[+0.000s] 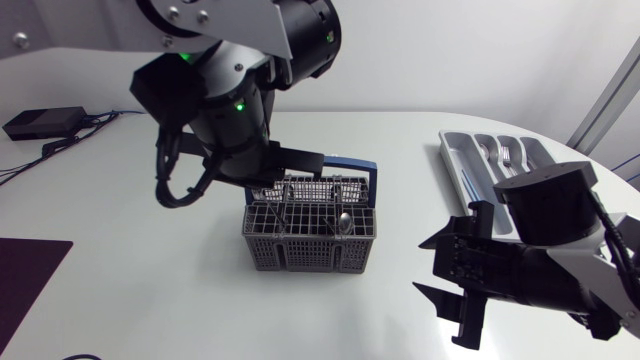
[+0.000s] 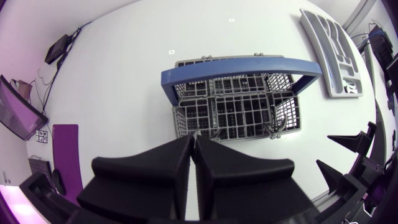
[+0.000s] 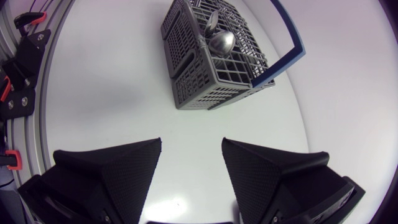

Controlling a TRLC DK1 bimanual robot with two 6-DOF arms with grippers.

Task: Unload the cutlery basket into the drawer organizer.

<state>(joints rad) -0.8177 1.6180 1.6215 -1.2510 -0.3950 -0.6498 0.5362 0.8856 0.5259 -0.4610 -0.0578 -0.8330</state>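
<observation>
Basket [image 1: 310, 235] mid-tabletop, spoon [image 3: 221, 42] standing inside; organizer [image 1: 462, 150] well apart. Left hand [image 2: 193, 140] closed, empty, above basket; right hand [image 3: 191, 143] open nearby. Best: open left, descend straight over spoon, pinch firmly, lift clear.

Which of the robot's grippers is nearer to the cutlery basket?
Left. The left gripper hangs shut just over the cutlery basket edge; the right gripper is open, off to the basket's side, well apart.
</observation>
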